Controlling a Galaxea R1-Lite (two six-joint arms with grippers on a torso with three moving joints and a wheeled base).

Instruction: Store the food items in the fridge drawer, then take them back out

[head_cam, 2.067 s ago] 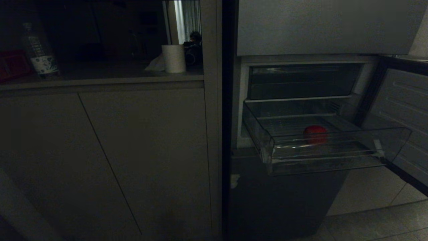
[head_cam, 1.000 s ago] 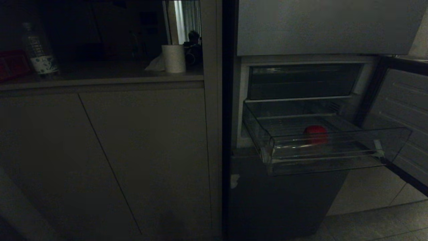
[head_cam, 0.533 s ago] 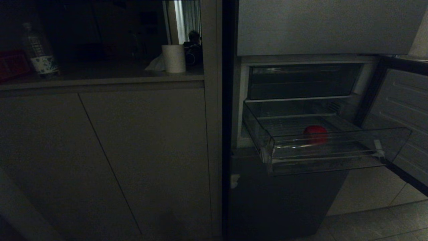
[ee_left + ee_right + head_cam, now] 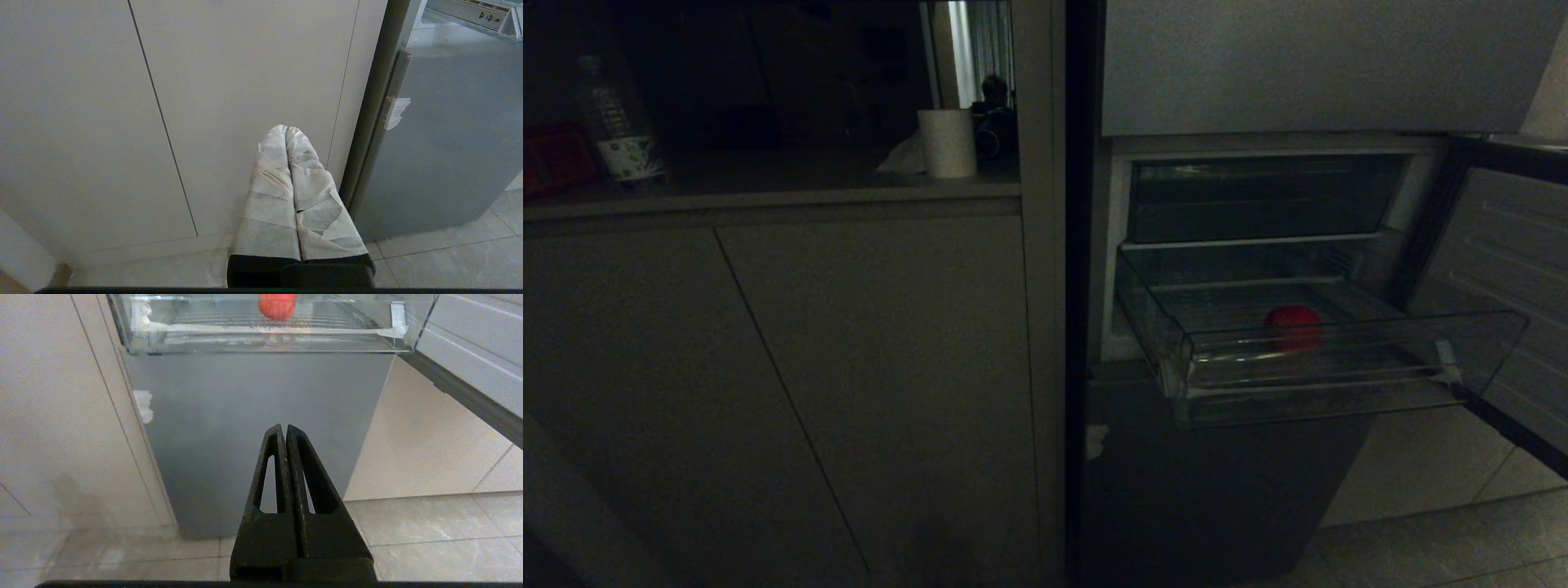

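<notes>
One red roundish food item (image 4: 1293, 327) lies inside the clear fridge drawer (image 4: 1307, 392), which is pulled out from the dark grey fridge (image 4: 1217, 490). In the right wrist view the same food item (image 4: 277, 306) shows through the fridge drawer (image 4: 261, 335), high above my right gripper (image 4: 285, 426). That gripper is black, shut and empty, low in front of the fridge (image 4: 261, 437) bottom panel. My left gripper (image 4: 286, 128), wrapped in pale tape, is shut and empty, low before the cabinet doors. Neither arm shows in the head view.
Pale grey cabinets (image 4: 784, 367) stand left of the fridge, with a bottle (image 4: 617, 122) and a white paper roll (image 4: 947, 143) on the counter. The opened fridge door (image 4: 1511, 302) stands at the right. Tiled floor (image 4: 1437, 531) lies below.
</notes>
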